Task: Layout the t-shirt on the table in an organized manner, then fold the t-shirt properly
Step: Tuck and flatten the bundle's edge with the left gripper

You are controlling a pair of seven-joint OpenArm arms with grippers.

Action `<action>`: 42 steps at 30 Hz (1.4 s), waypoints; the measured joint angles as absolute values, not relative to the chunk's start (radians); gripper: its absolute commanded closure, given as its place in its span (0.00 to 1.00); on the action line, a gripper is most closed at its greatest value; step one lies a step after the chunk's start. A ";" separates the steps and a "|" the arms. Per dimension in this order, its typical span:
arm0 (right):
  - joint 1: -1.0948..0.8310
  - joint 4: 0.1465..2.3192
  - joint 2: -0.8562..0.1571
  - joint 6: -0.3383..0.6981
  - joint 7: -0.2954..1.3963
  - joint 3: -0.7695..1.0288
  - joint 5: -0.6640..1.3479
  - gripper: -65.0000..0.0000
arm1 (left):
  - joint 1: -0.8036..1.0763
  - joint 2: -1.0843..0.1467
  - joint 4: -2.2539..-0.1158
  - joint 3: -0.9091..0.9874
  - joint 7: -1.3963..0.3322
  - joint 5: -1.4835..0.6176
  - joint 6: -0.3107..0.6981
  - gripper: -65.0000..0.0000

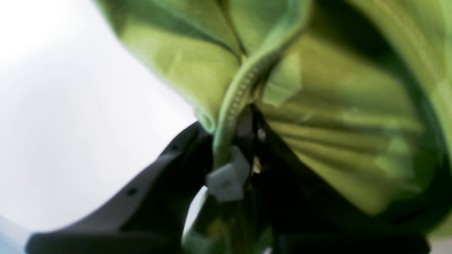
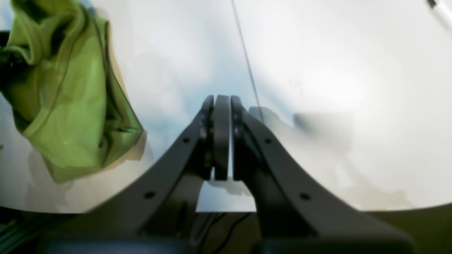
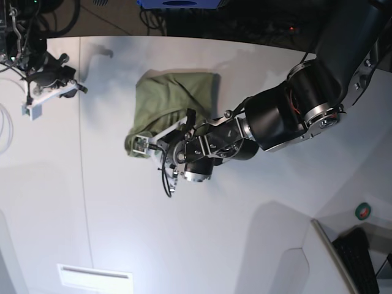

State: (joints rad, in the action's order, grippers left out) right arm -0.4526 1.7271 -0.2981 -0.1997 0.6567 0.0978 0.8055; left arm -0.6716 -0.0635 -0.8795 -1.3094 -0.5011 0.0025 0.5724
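Left claw (image 1: 233,141): black jaws drawn in on a ribbed hem of the olive-green soft cotton t-shirt (image 1: 339,116). Cloth is bunched between the jaws and fans out above and to the right of them in tight pleats. A small pale tag or clip (image 1: 226,178) sits just below the pinch point; too blurred to tell which.

Base view: the same left claw (image 3: 146,146) meets the t-shirt (image 3: 177,101) at its lower edge, right of the lower left corner. The shirt is a crumpled, roughly square heap on the large smooth white tabletop (image 3: 245,233), lying mostly beyond and to one side of the claw, with the forearm crossing its lower edge.

Right claw (image 2: 221,102): jaws fully together, pads touching, nothing between them. It is over bare tabletop (image 2: 335,70), well apart from the cloth. In its wrist view the t-shirt (image 2: 70,102) hangs far to the claw's left in loose folds, its lower edge at the table surface. A thin dark seam line (image 2: 245,56) runs across the tabletop straight ahead of the fingertips, just to their right.

In the base view the right claw (image 3: 46,82) is well apart from the shirt.
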 measured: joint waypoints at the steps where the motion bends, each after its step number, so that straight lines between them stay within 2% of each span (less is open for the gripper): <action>1: -0.452 1.719 -0.289 -0.199 0.657 0.096 0.806 1.00 | -0.671 -0.058 -0.871 -1.309 -0.485 0.004 0.572 1.00; 18: -0.444 1.682 -0.270 -0.199 0.655 0.095 0.804 1.00 | -0.680 -0.022 -0.865 -1.287 -0.426 0.003 0.581 0.99; 23: -0.441 1.681 -0.271 -0.199 0.657 0.095 0.804 1.00 | -0.688 -0.031 -0.907 -1.179 -0.430 0.008 0.592 0.44; 26: -0.418 1.659 -0.271 -0.199 0.656 0.095 0.804 1.00 | -0.696 -0.024 -0.938 -1.165 -0.468 0.007 0.689 0.18; 28: -0.404 1.640 -0.272 -0.199 0.654 0.093 0.804 1.00 | -0.695 -0.020 -0.938 -1.174 -0.502 0.006 0.703 0.07; 30: -0.396 1.624 -0.284 -0.199 0.648 0.047 0.796 1.00 | -0.698 -0.024 -0.938 -1.168 -0.503 0.000 0.705 0.04; 33: -0.373 1.616 -0.273 -0.199 0.657 -0.012 0.807 1.00 | -0.696 -0.029 -0.973 -1.104 -0.520 0.006 0.706 0.10; 35: -0.355 1.617 -0.271 -0.193 0.657 -0.029 0.806 1.00 | -0.686 -0.031 -1.043 -0.979 -0.535 -0.001 0.708 0.19; 37: -0.344 1.617 -0.276 -0.193 0.654 -0.027 0.804 1.00 | -0.686 -0.029 -1.121 -0.848 -0.617 -0.003 0.704 0.33; 39: -0.340 1.617 -0.282 -0.194 0.649 -0.023 0.798 1.00 | -0.662 -0.051 -1.223 -0.735 -0.716 0.004 0.687 0.52; 42: -0.339 1.621 -0.276 -0.194 0.652 -0.023 0.700 1.00 | -0.531 -0.104 -1.374 -0.596 -0.753 0.008 0.689 1.00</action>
